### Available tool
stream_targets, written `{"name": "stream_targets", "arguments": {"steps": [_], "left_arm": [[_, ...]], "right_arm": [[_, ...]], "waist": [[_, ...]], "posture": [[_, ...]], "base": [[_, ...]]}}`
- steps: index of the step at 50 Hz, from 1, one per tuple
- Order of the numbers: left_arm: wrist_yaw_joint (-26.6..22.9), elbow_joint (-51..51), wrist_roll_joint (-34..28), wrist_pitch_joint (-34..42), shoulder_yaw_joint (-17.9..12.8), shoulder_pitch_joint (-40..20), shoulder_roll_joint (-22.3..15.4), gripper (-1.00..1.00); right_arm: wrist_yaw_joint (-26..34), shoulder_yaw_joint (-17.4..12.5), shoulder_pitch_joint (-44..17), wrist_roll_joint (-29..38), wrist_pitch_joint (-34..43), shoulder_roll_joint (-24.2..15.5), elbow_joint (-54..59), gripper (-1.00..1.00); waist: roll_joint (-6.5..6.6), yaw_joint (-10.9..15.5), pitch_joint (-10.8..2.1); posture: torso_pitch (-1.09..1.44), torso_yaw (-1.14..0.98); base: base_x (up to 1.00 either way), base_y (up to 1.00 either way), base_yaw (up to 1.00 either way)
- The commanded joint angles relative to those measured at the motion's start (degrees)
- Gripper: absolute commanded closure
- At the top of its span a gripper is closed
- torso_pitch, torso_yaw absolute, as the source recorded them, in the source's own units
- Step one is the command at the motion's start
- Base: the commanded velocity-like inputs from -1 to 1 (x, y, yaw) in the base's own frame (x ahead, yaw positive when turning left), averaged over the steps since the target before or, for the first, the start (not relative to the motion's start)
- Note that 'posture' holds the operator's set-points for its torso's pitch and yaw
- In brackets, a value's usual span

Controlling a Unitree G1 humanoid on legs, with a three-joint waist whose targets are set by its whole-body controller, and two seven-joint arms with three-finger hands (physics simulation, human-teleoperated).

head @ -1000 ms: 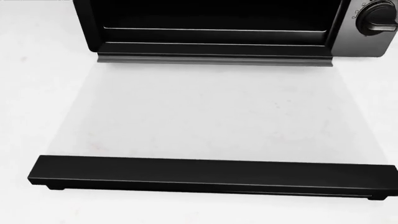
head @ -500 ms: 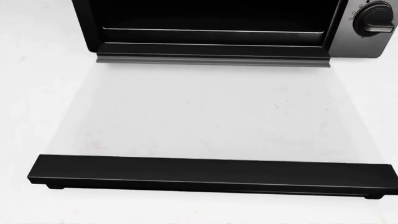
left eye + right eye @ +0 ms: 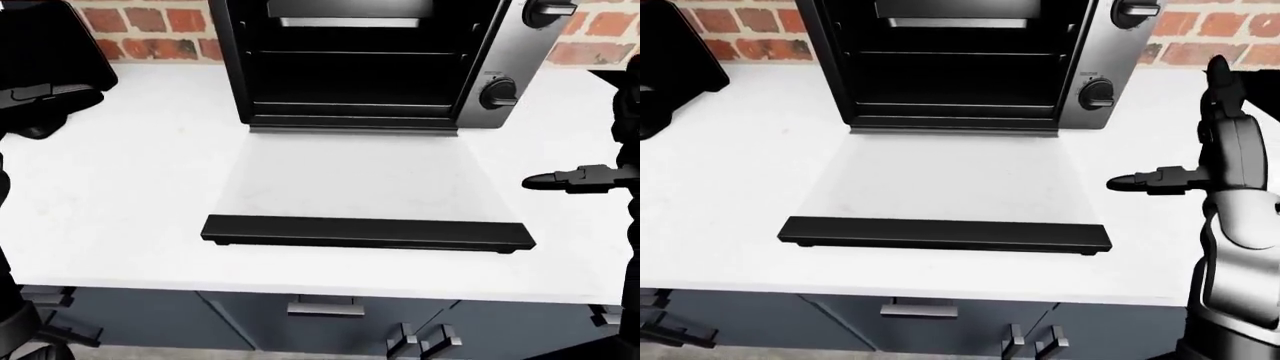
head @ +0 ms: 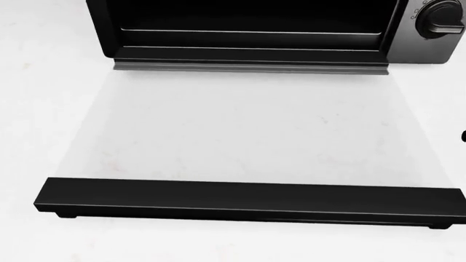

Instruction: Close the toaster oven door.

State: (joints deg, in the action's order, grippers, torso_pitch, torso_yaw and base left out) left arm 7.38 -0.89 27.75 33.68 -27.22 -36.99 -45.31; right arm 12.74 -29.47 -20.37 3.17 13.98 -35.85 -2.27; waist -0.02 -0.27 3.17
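The toaster oven [image 3: 360, 64] stands against the brick wall [image 3: 150, 34] with its glass door [image 3: 360, 176] folded flat on the white tabletop [image 3: 130, 172], the black handle bar [image 3: 367, 232] nearest the robot — fully open. The right robot hand [image 3: 1150, 181] hovers just beside the door's right edge, fingers extended and grasping nothing, likely lining up to get under the handle. The left robot hand is off to the left, away from the door and holding nothing.

All three cameras looked down from the robot's head at a white counter [image 3: 120, 172]. The head view sat closest, filled by the toaster oven's [image 4: 247, 27] lowered door [image 4: 247, 204]. The two eye views were wider and nearly identical, sharing that door plus a brick wall [image 3: 1200, 37] behind.
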Motion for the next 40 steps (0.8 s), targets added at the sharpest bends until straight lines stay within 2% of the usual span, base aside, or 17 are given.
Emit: {"name": "stream_targets", "arguments": {"steps": [1, 40], "left_arm": [[0.0, -1.5, -0.1, -1.7, -0.8, -1.6, -1.3, -1.00], [-0.1, -1.6, -0.2, -1.7, -0.9, -1.4, -1.2, -1.00]], "right_arm": [[-0.3, -1.0, -1.3, 0.4, -2.1, -1.3, -2.0, -1.00], [2.5, -1.1, 2.3, 4.4, -7.9, 1.1, -0.2, -1.00]], "waist": [[0.00, 0.0, -1.34], [0.07, -0.2, -1.44]], "posture": [[0.00, 0.00], [0.00, 0.00]], "base": [[0.00, 0.00, 0.00], [0.00, 0.00, 0.00]]}}
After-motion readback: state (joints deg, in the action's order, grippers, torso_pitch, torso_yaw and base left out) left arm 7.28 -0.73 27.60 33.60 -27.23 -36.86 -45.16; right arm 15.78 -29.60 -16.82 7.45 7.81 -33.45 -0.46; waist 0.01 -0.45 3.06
